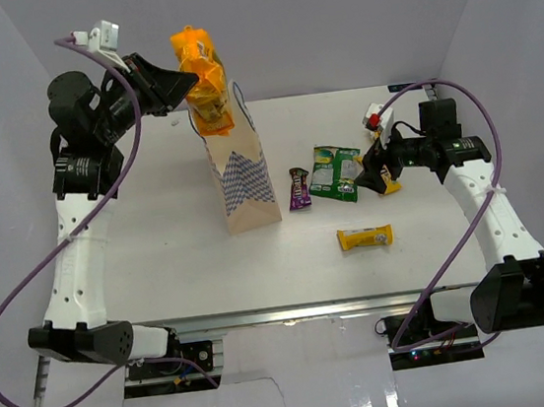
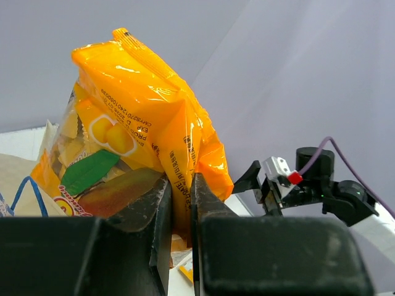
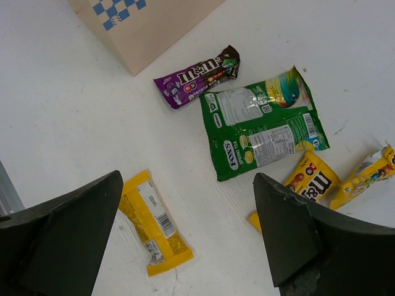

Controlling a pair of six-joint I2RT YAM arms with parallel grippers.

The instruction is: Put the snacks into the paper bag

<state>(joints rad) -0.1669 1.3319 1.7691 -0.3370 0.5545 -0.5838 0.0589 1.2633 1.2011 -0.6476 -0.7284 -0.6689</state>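
Note:
My left gripper (image 1: 181,87) is shut on the orange-yellow snack bag (image 1: 202,78), holding it over the open top of the upright paper bag (image 1: 248,192). In the left wrist view the jaws (image 2: 180,185) pinch the orange bag's (image 2: 142,105) body. My right gripper (image 1: 373,173) is open and empty, hovering well above the table. In the right wrist view (image 3: 188,179) it is above a green-white pouch (image 3: 262,123), a dark purple bar (image 3: 197,77), a yellow bar (image 3: 154,225) and a yellow packet (image 3: 311,182).
The purple bar (image 1: 298,188) and green pouch (image 1: 335,171) lie right of the paper bag, and the yellow bar (image 1: 366,239) lies nearer the front. Another yellow wrapper (image 3: 370,176) lies beside the yellow packet. White walls enclose the table.

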